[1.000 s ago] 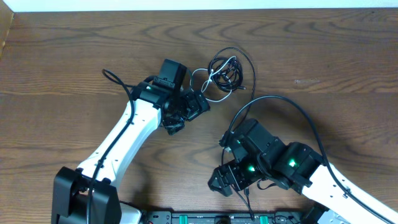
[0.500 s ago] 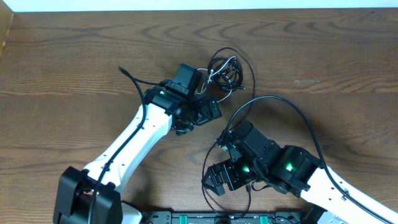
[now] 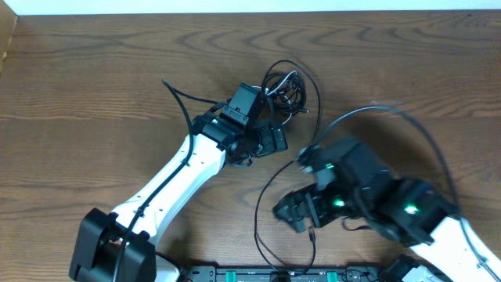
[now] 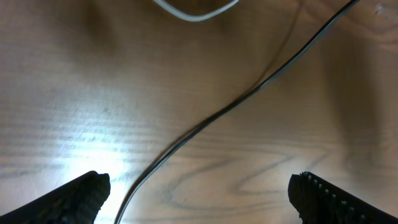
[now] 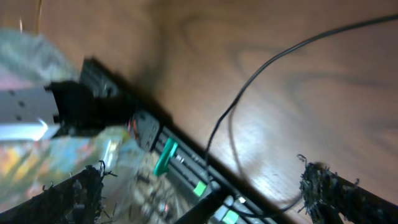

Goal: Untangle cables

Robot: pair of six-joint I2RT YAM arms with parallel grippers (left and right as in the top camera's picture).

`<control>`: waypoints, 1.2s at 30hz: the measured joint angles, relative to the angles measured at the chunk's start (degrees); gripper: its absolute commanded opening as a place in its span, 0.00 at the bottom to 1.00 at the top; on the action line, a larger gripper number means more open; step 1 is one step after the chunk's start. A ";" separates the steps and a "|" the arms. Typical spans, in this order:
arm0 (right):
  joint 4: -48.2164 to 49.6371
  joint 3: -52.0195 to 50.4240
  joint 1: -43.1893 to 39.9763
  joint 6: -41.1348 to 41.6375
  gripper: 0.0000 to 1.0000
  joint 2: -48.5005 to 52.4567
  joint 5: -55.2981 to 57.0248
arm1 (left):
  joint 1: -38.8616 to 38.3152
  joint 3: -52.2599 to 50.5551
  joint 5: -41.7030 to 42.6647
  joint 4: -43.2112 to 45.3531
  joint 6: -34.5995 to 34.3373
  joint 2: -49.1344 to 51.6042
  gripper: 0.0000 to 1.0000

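Note:
The cables (image 3: 286, 84) lie in a small tangle of black loops with a white cord at the table's back centre. One long black cable (image 3: 262, 200) trails from there toward the front edge. My left gripper (image 3: 272, 142) hovers just below the tangle, open; in its wrist view the black cable (image 4: 249, 96) crosses diagonally over the wood and a white loop (image 4: 196, 11) shows at the top edge. The left gripper (image 4: 199, 199) holds nothing. My right gripper (image 3: 291, 213) is open near the front, and in its wrist view this gripper (image 5: 199, 196) is empty, with a black cable (image 5: 249, 81) curving ahead of it.
A black rail with green parts (image 5: 186, 168) runs along the table's front edge under the right gripper. The right arm's own thick black cable (image 3: 407, 121) arches above its wrist. Bare wood (image 3: 94, 86) spreads to the left and far right.
The left arm has moved right, closer to the tangle. The right arm has swung to the right, with its gripper staying near the front edge.

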 measured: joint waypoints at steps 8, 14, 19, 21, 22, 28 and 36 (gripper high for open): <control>-5.38 1.44 -13.77 -1.05 0.99 -2.25 6.36 | -3.15 0.00 0.02 7.13 3.93 3.19 0.97; -8.72 1.44 -20.76 -1.36 0.99 -1.75 8.55 | -5.77 0.00 0.22 14.51 6.58 7.17 0.96; -8.96 1.44 -21.31 -1.53 0.99 -1.62 10.16 | -5.70 -0.07 0.22 20.98 7.56 8.59 0.96; -8.96 1.44 -21.31 -1.57 0.99 -1.62 10.99 | -5.70 0.00 0.22 21.44 8.44 8.59 0.96; -8.98 1.44 -21.31 -1.60 0.99 -1.62 11.28 | -5.73 0.26 0.22 20.76 8.81 8.59 0.96; -7.61 1.44 -21.97 -1.75 0.99 -1.62 12.02 | -5.73 7.32 0.22 10.84 11.61 10.95 0.96; -6.08 4.39 -24.92 -1.75 0.99 -1.62 7.80 | -5.73 11.78 0.24 13.77 13.29 16.74 0.96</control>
